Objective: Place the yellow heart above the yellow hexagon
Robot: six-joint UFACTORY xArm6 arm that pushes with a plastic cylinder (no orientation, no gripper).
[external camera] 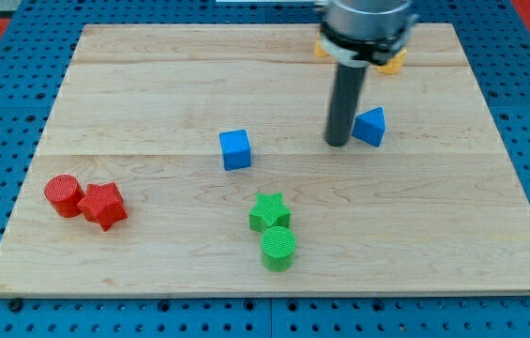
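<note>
Two yellow pieces show at the view's top, mostly hidden behind the arm: one bit (321, 48) on the left of the rod's mount and one (392, 64) on its right. Their shapes cannot be made out, so I cannot tell which is the heart and which the hexagon. My tip (338, 143) rests on the board below them, just left of a blue triangle block (371, 126), close to it or touching.
A blue cube (234, 149) sits near the board's middle. A green star (269, 210) and a green cylinder (279, 249) sit together lower down. A red cylinder (62, 195) and a red star (102, 205) sit at the view's left. The wooden board (152, 84) lies on a blue pegboard.
</note>
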